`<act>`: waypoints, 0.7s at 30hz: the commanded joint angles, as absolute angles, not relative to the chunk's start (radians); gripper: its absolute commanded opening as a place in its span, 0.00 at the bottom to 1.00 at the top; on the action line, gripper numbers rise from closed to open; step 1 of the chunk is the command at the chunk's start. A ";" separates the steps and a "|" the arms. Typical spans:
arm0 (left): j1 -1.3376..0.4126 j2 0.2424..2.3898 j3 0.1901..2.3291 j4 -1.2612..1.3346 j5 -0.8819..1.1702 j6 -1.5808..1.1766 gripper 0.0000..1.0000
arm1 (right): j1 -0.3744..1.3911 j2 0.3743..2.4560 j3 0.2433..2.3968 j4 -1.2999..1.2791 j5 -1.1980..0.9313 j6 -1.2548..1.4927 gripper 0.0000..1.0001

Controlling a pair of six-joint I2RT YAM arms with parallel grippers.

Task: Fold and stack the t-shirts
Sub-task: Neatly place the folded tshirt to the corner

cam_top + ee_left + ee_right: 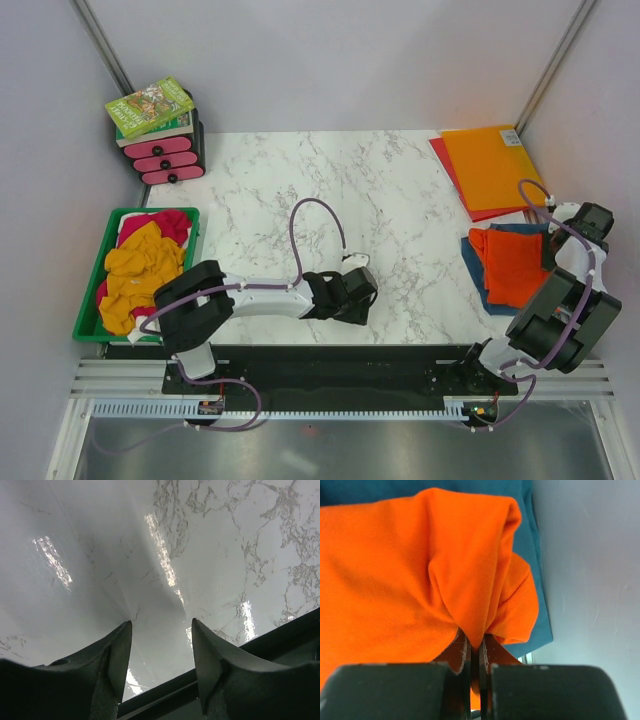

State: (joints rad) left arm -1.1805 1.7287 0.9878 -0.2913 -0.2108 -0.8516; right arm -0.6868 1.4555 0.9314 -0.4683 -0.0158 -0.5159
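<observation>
Orange cotton t-shirt (512, 268), folded flat, lies on a folded teal-blue cotton t-shirt (473, 272) at the right edge of the white marble table (400, 200): a stack of two. Right gripper (475, 647) is pinched tight on a ridge of the orange cloth near its edge, probably for squaring it. Left gripper (160, 647) hangs partly open over bare table, holding nothing. Green plastic tray (95, 290), left side, holds crumpled mustard-yellow (140, 275), magenta (172, 224) and white (128, 226) tees. Judgement: at least three left to fold.
</observation>
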 commanded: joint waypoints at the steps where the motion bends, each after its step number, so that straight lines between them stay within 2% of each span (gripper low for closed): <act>1: -1.189 1.792 1.006 -0.296 -0.212 -0.850 0.58 | -0.672 1.431 1.011 -0.414 -0.077 -0.503 0.00; 12: -1.192 1.790 1.006 -0.301 -0.215 -0.848 0.58 | -0.650 1.575 1.065 -0.394 0.023 -0.442 0.00; 13: -1.190 1.789 1.003 -0.301 -0.215 -0.848 0.58 | -0.650 1.572 1.059 -0.391 0.021 -0.442 0.12; 15: -1.190 1.792 1.003 -0.301 -0.213 -0.850 0.58 | -0.650 1.550 1.051 -0.390 0.017 -0.431 0.18; 16: -1.190 1.793 1.006 -0.301 -0.213 -0.847 0.58 | -0.650 1.536 1.045 -0.390 0.014 -0.426 0.37; 18: -1.190 1.792 1.008 -0.301 -0.209 -0.844 0.59 | -0.650 1.481 1.045 -0.388 0.005 -0.416 0.55; 19: -1.190 1.789 1.008 -0.301 -0.210 -0.844 0.59 | -0.652 1.453 1.042 -0.388 -0.012 -0.411 0.72; 21: -1.193 1.787 1.006 -0.296 -0.212 -0.844 0.59 | -0.650 1.372 1.045 -0.391 -0.050 -0.400 0.93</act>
